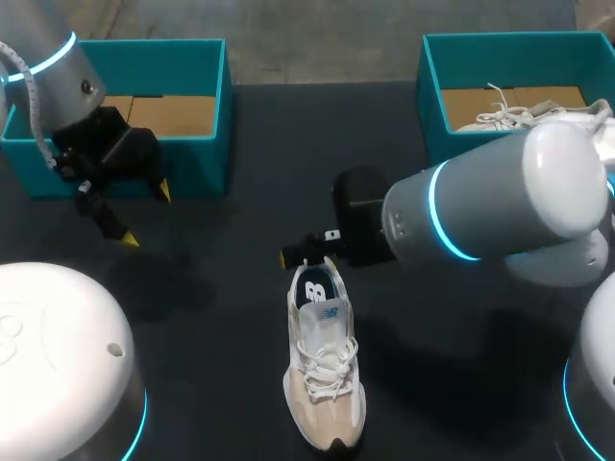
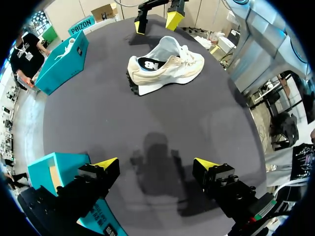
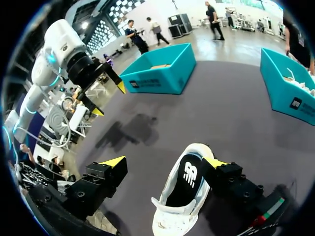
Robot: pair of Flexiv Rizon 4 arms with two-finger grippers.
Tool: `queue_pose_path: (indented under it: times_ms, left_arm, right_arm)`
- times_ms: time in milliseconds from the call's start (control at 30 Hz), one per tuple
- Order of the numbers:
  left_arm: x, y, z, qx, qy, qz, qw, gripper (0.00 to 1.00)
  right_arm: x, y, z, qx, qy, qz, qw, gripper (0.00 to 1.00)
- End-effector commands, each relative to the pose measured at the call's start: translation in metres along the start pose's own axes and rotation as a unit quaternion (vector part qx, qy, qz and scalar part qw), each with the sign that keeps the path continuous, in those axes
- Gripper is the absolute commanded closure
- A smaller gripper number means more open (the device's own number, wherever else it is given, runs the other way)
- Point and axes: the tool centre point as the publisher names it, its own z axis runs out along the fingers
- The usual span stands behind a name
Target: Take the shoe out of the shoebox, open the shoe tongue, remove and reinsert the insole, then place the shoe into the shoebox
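We find the right gripper (image 3: 164,163) released, jaws spread wide and well above the tabletop, over the heel end of the shoe (image 3: 179,196). Both fingers stand clear of the collar, so nothing is grasped. The shoe stands upright on its sole in the middle of the tabletop, nearer the near edge. Its long axis runs far to near, heel toward the right gripper and toe toward the near edge. The dark insole (image 3: 189,179) shows seated inside the opening, directly under the gripper, and the tongue (image 1: 328,315) lies beyond it toward the toe. We judge that any reach for tongue or insole falls to the right arm, working along that axis from the heel. The left gripper (image 2: 156,164) is likewise released and empty, well apart by the far left corner, in front of the left box (image 1: 192,154). The right box (image 1: 432,96) at the far right corner holds a second shoe (image 1: 509,115).
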Motion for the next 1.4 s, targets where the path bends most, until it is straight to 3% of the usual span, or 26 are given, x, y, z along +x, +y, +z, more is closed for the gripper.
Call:
queue_pose_path:
  times_ms: [33,400,433,533,567,967,1133,1400]
  left_arm:
    - [0.000,0.000,0.000,-0.001,0.001,0.000,1.000,0.00]
    - [0.000,0.000,0.000,-0.001,0.001,0.000,1.000,0.00]
    - [0.000,0.000,0.000,-0.001,0.001,0.000,1.000,0.00]
    - [0.000,0.000,0.000,-0.001,0.001,0.000,1.000,0.00]
    - [0.000,0.000,0.000,-0.001,0.001,0.000,1.000,0.00]
    - [0.000,0.000,0.000,-0.001,0.001,0.000,1.000,0.00]
    - [0.000,0.000,0.000,-0.001,0.001,0.000,1.000,0.00]
    - [0.000,0.000,0.000,-0.001,0.001,0.000,1.000,0.00]
  right_arm:
    - [0.005,-0.001,0.002,-0.002,-0.092,0.001,0.996,0.00]
    - [0.012,-0.002,0.024,0.038,-0.165,0.021,0.985,0.01]
    - [0.011,-0.003,0.024,0.039,-0.172,0.025,0.984,0.25]
    - [0.012,-0.005,0.025,0.044,-0.188,0.030,0.981,0.53]
    - [0.012,-0.006,0.026,0.047,-0.196,0.033,0.979,0.55]
    - [0.004,-0.022,0.033,0.055,-0.227,0.059,0.971,0.57]
    - [-0.002,-0.030,0.033,0.054,-0.240,0.074,0.967,0.67]
    - [-0.010,-0.039,0.034,0.055,-0.253,0.088,0.962,0.66]
